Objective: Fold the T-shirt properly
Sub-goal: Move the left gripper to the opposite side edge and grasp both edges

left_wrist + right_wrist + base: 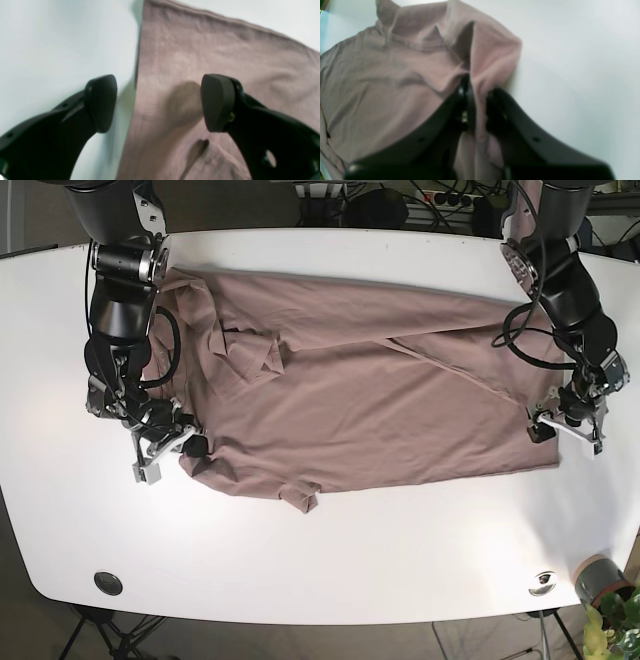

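A dusty-pink T-shirt (380, 400) lies spread, with wrinkles, across the white table (300, 570). In the base view my right gripper (186, 444) is at the shirt's lower left corner, and in the right wrist view the gripper (477, 100) is shut on a bunched fold of the shirt (382, 82). My left gripper (556, 429) is at the shirt's lower right corner. In the left wrist view it is open (159, 102), one finger over bare table and one over the shirt (200, 50), straddling the shirt's edge.
Two round cable ports (108, 582) (543, 582) sit near the table's front edge. A grey pot with a plant (603, 582) stands off the front right corner. Cables and a power strip (440, 198) lie behind the table.
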`<state>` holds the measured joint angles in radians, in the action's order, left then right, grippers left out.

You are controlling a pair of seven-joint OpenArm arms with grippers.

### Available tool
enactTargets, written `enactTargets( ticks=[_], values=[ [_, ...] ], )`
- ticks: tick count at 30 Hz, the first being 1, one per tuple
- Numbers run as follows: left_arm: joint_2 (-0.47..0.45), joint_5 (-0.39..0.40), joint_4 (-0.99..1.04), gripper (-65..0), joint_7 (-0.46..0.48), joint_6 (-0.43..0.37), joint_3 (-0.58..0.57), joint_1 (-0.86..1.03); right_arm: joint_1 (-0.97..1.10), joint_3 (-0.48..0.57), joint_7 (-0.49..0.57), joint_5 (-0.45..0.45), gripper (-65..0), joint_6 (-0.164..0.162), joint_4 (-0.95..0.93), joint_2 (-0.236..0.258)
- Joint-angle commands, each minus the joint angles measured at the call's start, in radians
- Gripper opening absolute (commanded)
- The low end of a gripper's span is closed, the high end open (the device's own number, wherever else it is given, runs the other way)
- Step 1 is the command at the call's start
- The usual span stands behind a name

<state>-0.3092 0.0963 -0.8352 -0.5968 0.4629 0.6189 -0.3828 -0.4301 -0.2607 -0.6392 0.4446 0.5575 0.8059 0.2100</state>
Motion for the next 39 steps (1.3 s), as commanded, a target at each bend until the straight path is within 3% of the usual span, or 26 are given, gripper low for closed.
enactTargets(
  ticks=[1, 15, 21, 24, 29, 34, 39],
  values=[
    [0.009, -0.003, -0.002, -18.1, -0.078, 0.035, -0.004, -0.009, -0.032, -0.002, 0.019, 0.013, -62.8, 0.009, 0.017, 0.009],
    [0.012, -0.003, 0.009, -19.2, -0.097, 0.043, -0.004, -0.040, -0.032, -0.002, 0.017, 0.013, -62.8, 0.009, 0.017, 0.009],
    [0.018, -0.003, 0.012, -35.0, -0.102, 0.044, -0.038, -0.046, -0.032, -0.002, 0.017, 0.013, -62.8, 0.009, 0.017, 0.009],
    [0.025, -0.002, 0.024, -35.3, -0.097, 0.044, -0.098, -0.046, -0.032, -0.002, 0.017, 0.013, -62.8, 0.009, 0.017, 0.009],
    [0.026, -0.002, 0.023, -38.8, -0.091, 0.044, -0.100, -0.045, -0.032, -0.004, 0.017, 0.015, -62.8, 0.009, 0.017, 0.009],
    [0.026, -0.010, 0.023, -60.6, -0.036, 0.043, -0.078, -0.045, -0.031, -0.004, 0.017, 0.015, -62.8, 0.009, 0.017, 0.009],
    [0.025, -0.005, 0.014, -65.0, -0.033, 0.043, -0.072, -0.038, -0.029, -0.004, 0.017, 0.015, -62.8, 0.009, 0.017, 0.009]
  ],
)
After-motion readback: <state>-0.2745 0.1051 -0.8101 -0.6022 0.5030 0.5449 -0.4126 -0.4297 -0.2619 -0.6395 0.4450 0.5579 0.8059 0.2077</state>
